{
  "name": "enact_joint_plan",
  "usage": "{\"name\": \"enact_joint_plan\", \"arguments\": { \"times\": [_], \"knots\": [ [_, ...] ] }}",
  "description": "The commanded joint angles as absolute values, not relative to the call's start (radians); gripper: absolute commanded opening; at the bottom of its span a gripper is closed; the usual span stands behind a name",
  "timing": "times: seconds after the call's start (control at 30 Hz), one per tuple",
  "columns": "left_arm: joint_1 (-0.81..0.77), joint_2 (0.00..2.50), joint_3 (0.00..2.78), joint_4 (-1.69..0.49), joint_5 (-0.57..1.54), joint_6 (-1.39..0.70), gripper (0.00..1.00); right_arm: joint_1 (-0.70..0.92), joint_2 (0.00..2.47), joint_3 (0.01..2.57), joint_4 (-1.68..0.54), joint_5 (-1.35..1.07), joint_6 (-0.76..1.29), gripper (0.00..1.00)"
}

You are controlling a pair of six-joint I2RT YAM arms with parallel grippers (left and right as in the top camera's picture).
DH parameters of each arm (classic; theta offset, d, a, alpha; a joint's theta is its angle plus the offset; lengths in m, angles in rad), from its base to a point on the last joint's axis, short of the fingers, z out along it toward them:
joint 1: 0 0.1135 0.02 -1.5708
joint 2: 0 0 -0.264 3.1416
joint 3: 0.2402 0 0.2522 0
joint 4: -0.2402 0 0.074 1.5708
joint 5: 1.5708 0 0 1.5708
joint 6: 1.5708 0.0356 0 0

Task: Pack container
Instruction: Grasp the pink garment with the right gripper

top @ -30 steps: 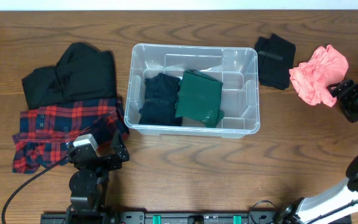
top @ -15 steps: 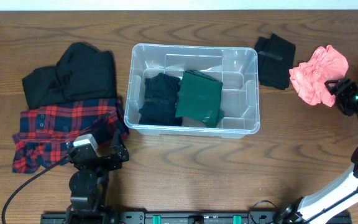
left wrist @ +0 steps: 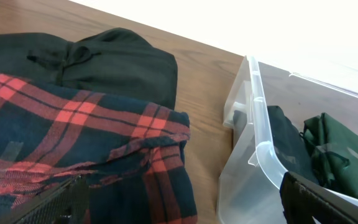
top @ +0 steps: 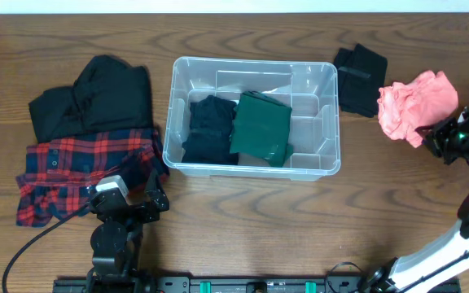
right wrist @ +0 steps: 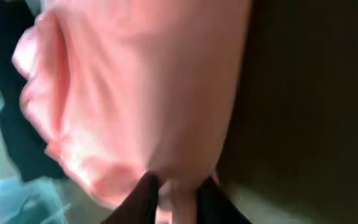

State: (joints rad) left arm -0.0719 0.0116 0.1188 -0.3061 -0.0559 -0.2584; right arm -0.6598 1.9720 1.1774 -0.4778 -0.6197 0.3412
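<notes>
The clear container [top: 251, 168] stands mid-table, holding a folded black garment [top: 208, 129] and a folded green one [top: 260, 129]. A pink garment [top: 409, 102] lies to its right. My right gripper [top: 440, 137] is at that garment's near right edge; the right wrist view shows the gripper [right wrist: 176, 199] shut on a fold of the pink cloth [right wrist: 142, 87]. My left gripper [top: 129, 199] sits near the front left and is open. In the left wrist view the left gripper [left wrist: 185, 208] has plaid cloth, a black hoodie and the container's corner [left wrist: 263, 143] with the garments inside ahead of it.
A red and navy plaid shirt [top: 80, 167] and a black hoodie [top: 96, 102] lie left of the container. Another black garment [top: 361, 80] lies between the container and the pink one. The right arm's base stands at the front right.
My right gripper has closed on the pink garment's edge and drawn back slightly toward the front; the cloth has shifted and stretched with it. The left arm has not moved.
</notes>
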Motion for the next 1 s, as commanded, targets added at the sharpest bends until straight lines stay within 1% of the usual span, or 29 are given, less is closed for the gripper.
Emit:
{"name": "enact_joint_plan", "arguments": {
  "times": [0.0, 0.07, 0.13, 0.3, 0.33, 0.4, 0.47, 0.57, 0.63, 0.7, 0.73, 0.9, 0.97],
  "knots": [
    [-0.068, 0.011, 0.095, -0.311, -0.06, -0.257, 0.98, -0.646, 1.764, 1.178, -0.537, -0.611, 0.327, 0.16],
    [-0.068, 0.011, 0.095, -0.311, -0.06, -0.257, 0.98, -0.627, 1.631, 1.178, -0.604, -0.611, 0.316, 0.13],
    [-0.068, 0.011, 0.095, -0.311, -0.06, -0.257, 0.98, -0.597, 1.502, 1.178, -0.655, -0.612, 0.316, 0.09],
    [-0.068, 0.011, 0.095, -0.311, -0.06, -0.257, 0.98, -0.466, 1.221, 1.178, -0.736, -0.607, 0.308, 0.08],
    [-0.068, 0.011, 0.095, -0.311, -0.06, -0.257, 0.98, -0.431, 1.177, 1.178, -0.741, -0.597, 0.297, 0.11],
    [-0.068, 0.011, 0.095, -0.311, -0.06, -0.257, 0.98, -0.389, 1.118, 1.178, -0.749, -0.545, 0.298, 0.24],
    [-0.068, 0.012, 0.095, -0.311, -0.06, -0.257, 0.98, -0.38, 1.085, 1.178, -0.762, -0.458, 0.299, 0.33],
    [-0.068, 0.011, 0.095, -0.311, -0.06, -0.257, 0.98, -0.405, 1.1, 1.178, -0.773, -0.363, 0.299, 0.39],
    [-0.068, 0.011, 0.095, -0.311, -0.06, -0.257, 0.98, -0.436, 1.152, 1.178, -0.767, -0.355, 0.299, 0.46],
    [-0.068, 0.011, 0.095, -0.311, -0.06, -0.257, 0.98, -0.467, 1.23, 1.178, -0.75, -0.355, 0.299, 0.63],
    [-0.068, 0.011, 0.095, -0.311, -0.06, -0.257, 0.98, -0.483, 1.282, 1.178, -0.734, -0.355, 0.299, 0.69],
    [-0.068, 0.011, 0.095, -0.311, -0.06, -0.257, 0.98, -0.534, 1.534, 1.178, -0.636, -0.356, 0.323, 0.77],
    [-0.068, 0.011, 0.095, -0.311, -0.06, -0.257, 0.98, -0.558, 1.623, 1.178, -0.59, -0.387, 0.332, 0.79]
  ]
}}
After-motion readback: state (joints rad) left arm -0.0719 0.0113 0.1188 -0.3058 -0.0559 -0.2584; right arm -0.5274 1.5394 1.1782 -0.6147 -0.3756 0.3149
